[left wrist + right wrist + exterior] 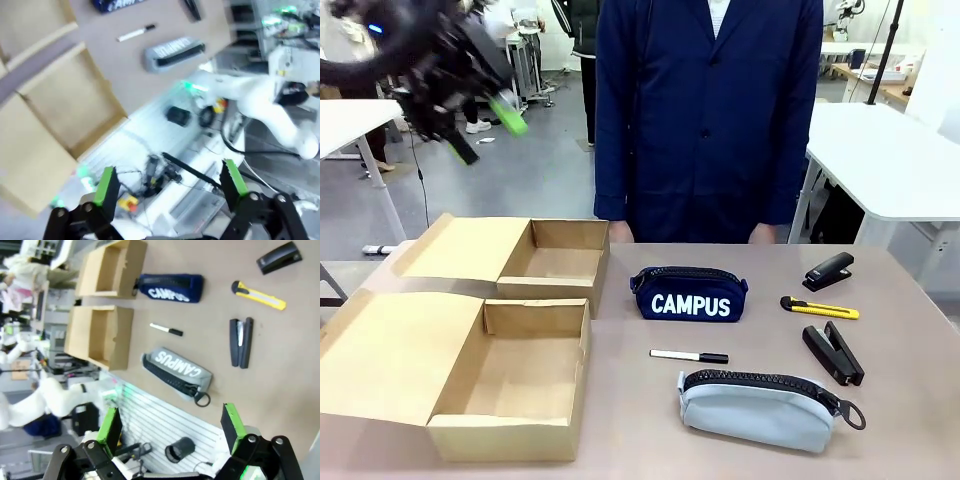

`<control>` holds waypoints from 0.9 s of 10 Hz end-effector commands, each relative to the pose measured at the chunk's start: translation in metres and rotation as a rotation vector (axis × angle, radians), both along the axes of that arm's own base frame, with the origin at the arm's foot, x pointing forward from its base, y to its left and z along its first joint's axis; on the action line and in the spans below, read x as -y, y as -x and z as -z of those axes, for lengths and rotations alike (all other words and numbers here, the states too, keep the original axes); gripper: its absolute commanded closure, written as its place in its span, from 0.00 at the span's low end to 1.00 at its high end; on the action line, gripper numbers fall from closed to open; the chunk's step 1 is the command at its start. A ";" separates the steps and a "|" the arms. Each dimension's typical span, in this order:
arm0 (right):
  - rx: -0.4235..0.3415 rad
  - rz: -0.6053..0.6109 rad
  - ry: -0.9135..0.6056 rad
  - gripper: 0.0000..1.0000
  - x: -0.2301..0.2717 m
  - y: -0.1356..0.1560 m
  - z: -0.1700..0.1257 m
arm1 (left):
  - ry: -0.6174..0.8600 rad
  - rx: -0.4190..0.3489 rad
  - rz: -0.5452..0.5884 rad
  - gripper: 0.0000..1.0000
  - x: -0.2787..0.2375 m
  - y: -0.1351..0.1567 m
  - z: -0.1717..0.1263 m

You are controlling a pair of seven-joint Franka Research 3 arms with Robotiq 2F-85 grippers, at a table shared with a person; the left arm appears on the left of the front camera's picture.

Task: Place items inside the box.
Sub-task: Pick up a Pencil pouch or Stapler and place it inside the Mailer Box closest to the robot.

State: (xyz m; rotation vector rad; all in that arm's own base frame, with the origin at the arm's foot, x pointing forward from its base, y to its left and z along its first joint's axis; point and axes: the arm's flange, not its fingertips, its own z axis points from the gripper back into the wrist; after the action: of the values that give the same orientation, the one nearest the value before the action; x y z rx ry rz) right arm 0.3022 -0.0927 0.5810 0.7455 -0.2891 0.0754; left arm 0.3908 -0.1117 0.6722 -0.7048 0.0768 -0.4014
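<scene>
Looking across the broad grey-brown table [630, 445], we see a person in a long navy coat [710, 110] standing at the far edge, upper centre. At left sit the near brown cardboard box [508, 438] and the far brown cardboard box [548, 292], both open. The left gripper [169, 172] is high at upper left and blurred, its green pads spread wide around nothing. The right gripper [170, 412] is likewise wide apart and empty. Every item lies outside, right of the boxes. The pale grey zip pouch [760, 410] is at lower right and the navy CAMPUS pouch [690, 295] at centre. The long black stapler [833, 352] is at right, beside a yellow utility knife [820, 308]. The white black-capped marker [688, 356] lies between the pouches.
</scene>
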 end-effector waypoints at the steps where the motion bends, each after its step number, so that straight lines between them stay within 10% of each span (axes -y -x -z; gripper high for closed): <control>1: -0.049 0.056 -0.151 0.00 0.039 -0.001 -0.027 | 0.238 -0.225 -0.160 0.00 -0.082 0.002 0.011; 5: -0.093 0.131 -0.389 0.00 0.128 0.021 -0.040 | 0.514 -0.210 -0.907 0.00 -0.259 0.110 0.090; 9: -0.092 0.194 -0.400 0.00 0.155 0.034 -0.028 | 0.531 -0.232 -0.872 0.00 -0.308 0.147 0.127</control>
State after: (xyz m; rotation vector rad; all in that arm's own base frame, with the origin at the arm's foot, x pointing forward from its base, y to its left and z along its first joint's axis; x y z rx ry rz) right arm 0.2683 -0.2554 0.6022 1.1085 -0.2876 -0.2458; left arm 0.2263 0.1955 0.5293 -1.2752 -0.1880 0.5893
